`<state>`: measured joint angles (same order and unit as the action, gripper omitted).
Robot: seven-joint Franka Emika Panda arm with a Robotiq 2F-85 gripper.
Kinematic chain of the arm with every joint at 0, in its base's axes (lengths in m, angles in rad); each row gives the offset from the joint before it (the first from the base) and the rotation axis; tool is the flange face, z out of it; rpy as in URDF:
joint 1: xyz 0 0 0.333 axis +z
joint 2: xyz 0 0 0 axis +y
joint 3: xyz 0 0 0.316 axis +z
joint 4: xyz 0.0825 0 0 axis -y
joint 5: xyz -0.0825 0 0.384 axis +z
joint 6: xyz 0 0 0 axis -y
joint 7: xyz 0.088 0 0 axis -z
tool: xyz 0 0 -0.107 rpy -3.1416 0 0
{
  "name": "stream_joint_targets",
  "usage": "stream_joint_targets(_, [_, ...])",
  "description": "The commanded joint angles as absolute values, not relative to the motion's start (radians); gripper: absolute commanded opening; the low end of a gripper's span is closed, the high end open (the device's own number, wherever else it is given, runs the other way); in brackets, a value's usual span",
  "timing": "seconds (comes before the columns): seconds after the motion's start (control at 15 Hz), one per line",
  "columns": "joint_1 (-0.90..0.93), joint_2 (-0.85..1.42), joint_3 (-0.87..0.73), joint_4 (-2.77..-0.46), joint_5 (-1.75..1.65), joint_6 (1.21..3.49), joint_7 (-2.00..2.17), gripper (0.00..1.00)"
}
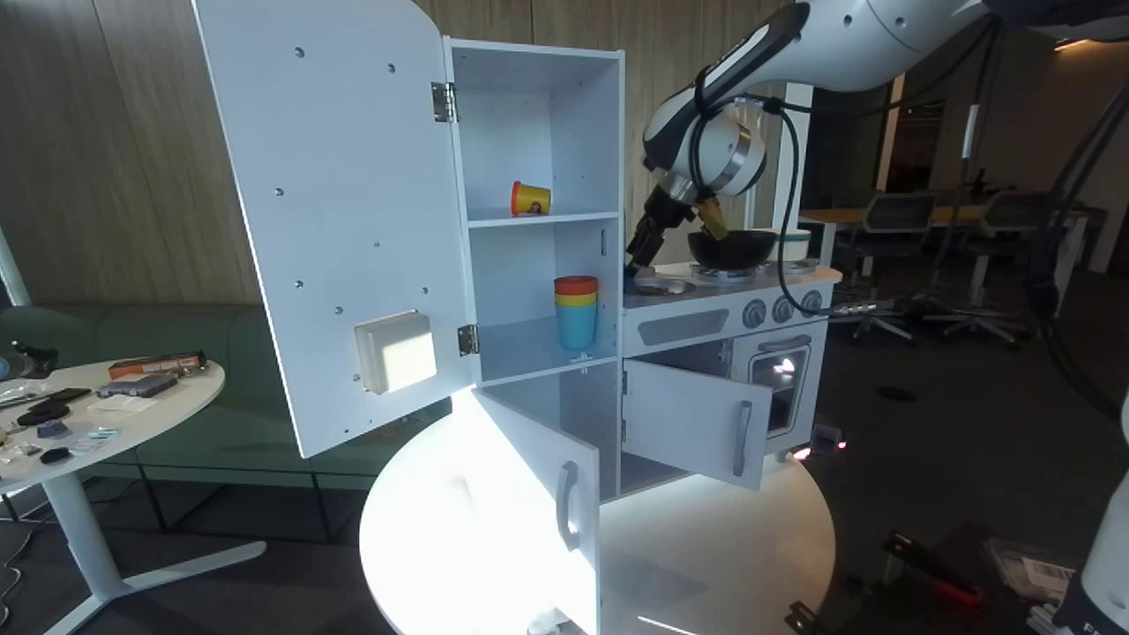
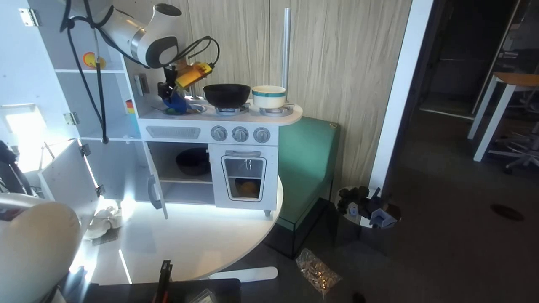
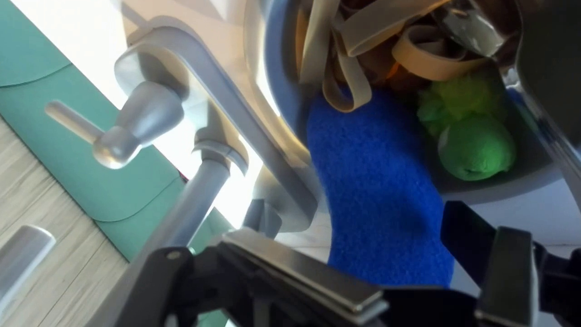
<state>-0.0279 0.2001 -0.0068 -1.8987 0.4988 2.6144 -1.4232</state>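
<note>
The pincer hangs low over the sink of a toy kitchen, its jaws spread wide, with one end of a blue cloth between them. The angle is poor, so I can't fairly say whether either side touches the cloth. The cloth's other end is down in the sink, just beside a green toy; beige strips loop near that end, and a shiny utensil lies on the toy's far side. The tap stands right by the sink.

Along the counter, in both exterior views, there's a black bowl on a burner and, next to it, a white pot with a green band. The door of the tall cupboard is swung open: a yellow cup lies on its side on the upper shelf, and stacked cups stand upright on the shelf below.
</note>
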Motion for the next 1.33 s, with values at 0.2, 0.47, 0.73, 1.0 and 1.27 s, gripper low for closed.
stream_joint_targets(0.2, [-0.099, 0.303, 0.083, -1.765, 0.51, 2.605, -1.43, 1.0])
stream_joint_targets(0.47, [-0.11, 0.303, 0.111, -1.765, 0.498, 2.596, -1.413, 1.0])
stream_joint_targets(0.73, [-0.104, 0.274, 0.103, -1.805, 0.467, 2.584, -1.354, 1.0])
stream_joint_targets(1.0, [-0.109, 0.282, 0.093, -1.808, 0.446, 2.541, -1.294, 1.0])
stream_joint_targets(1.27, [-0.12, 0.296, 0.095, -1.796, 0.445, 2.508, -1.26, 1.0])
